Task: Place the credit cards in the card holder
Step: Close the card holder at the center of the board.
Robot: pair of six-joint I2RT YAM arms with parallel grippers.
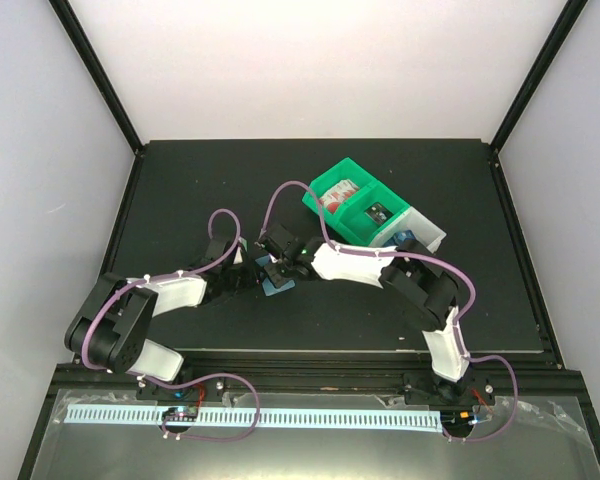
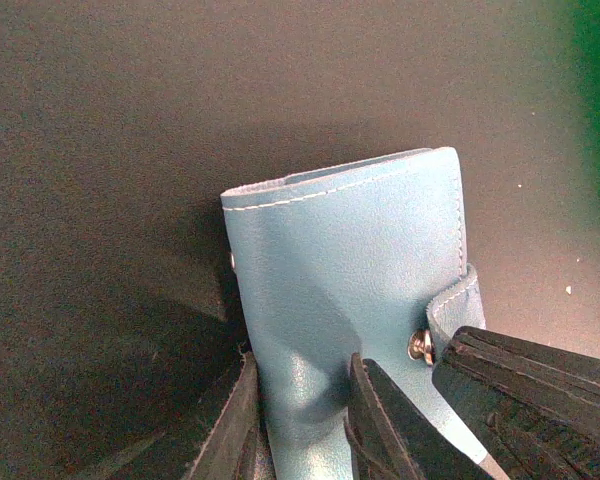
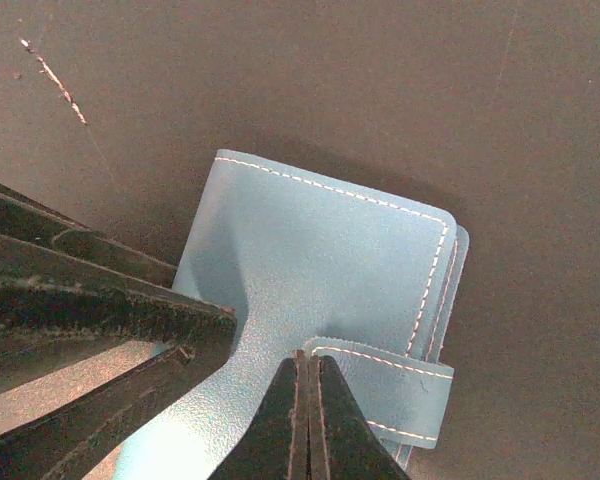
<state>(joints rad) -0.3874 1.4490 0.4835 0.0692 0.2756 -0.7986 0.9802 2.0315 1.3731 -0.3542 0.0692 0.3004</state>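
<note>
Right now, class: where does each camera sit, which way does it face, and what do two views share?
Top external: above, behind the bases, looking down at the table; left arm and right arm show.
Left wrist: on the left arm, looking along the left gripper at the card holder.
Right wrist: on the right arm, looking down past the shut right gripper.
Shared: both wrist views show the card holder.

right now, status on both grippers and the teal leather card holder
Left gripper part open around one edge of the teal leather card holder. Right gripper shut, tips at the snap tab. Holder folded closed; nothing else on it.
</note>
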